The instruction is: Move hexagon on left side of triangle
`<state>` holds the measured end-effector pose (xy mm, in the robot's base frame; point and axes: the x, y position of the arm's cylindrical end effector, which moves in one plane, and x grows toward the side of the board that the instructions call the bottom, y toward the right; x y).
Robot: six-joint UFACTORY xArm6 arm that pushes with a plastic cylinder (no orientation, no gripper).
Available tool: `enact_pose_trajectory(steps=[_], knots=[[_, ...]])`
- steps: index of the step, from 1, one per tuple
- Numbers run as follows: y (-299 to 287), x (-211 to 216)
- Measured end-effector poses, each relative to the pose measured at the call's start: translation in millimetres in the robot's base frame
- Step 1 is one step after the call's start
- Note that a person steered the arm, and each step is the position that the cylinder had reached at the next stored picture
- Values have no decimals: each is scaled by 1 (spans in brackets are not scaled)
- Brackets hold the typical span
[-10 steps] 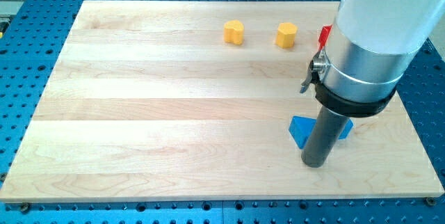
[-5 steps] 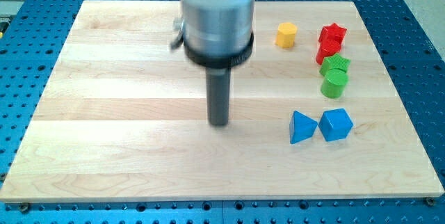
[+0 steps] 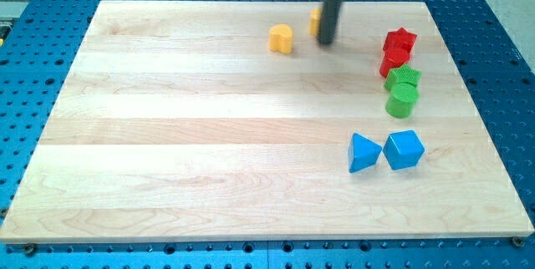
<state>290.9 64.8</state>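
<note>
My tip (image 3: 328,43) is at the view's top, right of centre. The yellow hexagon (image 3: 314,22) is mostly hidden behind the rod; only its left edge shows, just up and left of the tip. The blue triangle (image 3: 362,153) lies at the lower right of the wooden board (image 3: 167,135), far below the tip. A blue angular block (image 3: 405,149) touches the triangle's right side.
A yellow heart-like block (image 3: 282,38) sits left of the tip. At the right edge stand a red star (image 3: 401,40), a red block (image 3: 391,63) under it, a green star (image 3: 406,77) and a green cylinder (image 3: 402,101).
The rod has swung from beside the blue triangle to the board's middle, then up to the top. The yellow hexagon now shows further left and up, behind the rod.
</note>
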Motion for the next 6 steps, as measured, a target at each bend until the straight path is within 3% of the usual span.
enact_pose_trajectory(steps=[1, 2, 3, 5, 6], knots=[[29, 1], [81, -18], [81, -57], [-57, 30], [-29, -17]])
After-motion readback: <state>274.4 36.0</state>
